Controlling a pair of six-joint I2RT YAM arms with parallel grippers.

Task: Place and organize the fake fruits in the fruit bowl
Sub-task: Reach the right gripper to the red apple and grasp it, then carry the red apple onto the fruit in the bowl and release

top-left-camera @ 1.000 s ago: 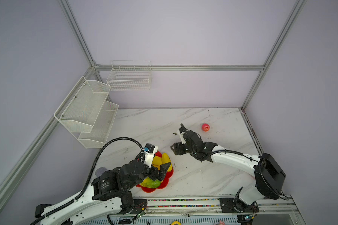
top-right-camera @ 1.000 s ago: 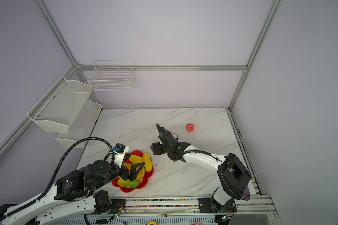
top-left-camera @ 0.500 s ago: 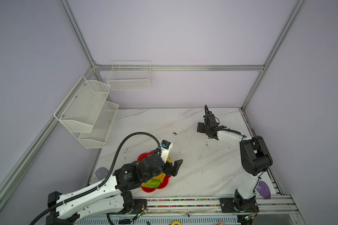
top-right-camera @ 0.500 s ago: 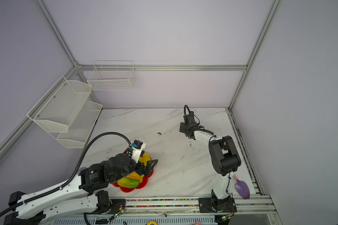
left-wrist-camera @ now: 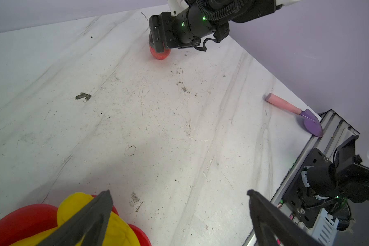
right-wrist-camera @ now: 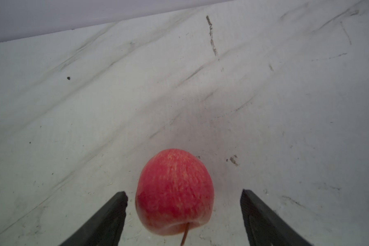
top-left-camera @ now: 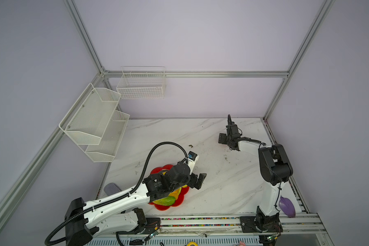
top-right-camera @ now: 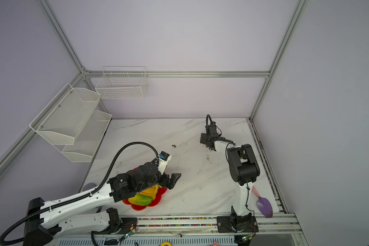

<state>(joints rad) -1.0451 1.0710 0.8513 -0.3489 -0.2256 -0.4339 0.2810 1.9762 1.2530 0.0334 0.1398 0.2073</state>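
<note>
**Right end effector spread around the apple, left end effector spread at the bowl's edge.**

Your right end effector [right-wrist-camera: 183, 193] has its jaws apart with the pink-red apple [right-wrist-camera: 174, 191] between them. There's a gap on each side, so nothing is pinched. The apple lies on the worktop [right-wrist-camera: 179, 85] toward the back right, stem pointing at the wrist camera. Your left end effector [left-wrist-camera: 179, 193] is also spread wide and empty, hanging at the right-hand edge of the red fruit bowl [top-left-camera: 158, 170], with one finger [left-wrist-camera: 90, 217] over a yellow fruit [left-wrist-camera: 73, 204]. In both top views the bowl sits at the front of the worktop, mostly under the left arm, with a green-yellow mango [top-right-camera: 140, 199] showing in it. Apple and bowl are well apart. A purple scoop [top-left-camera: 287, 206] with a pink handle lies by the right arm's base.
</note>
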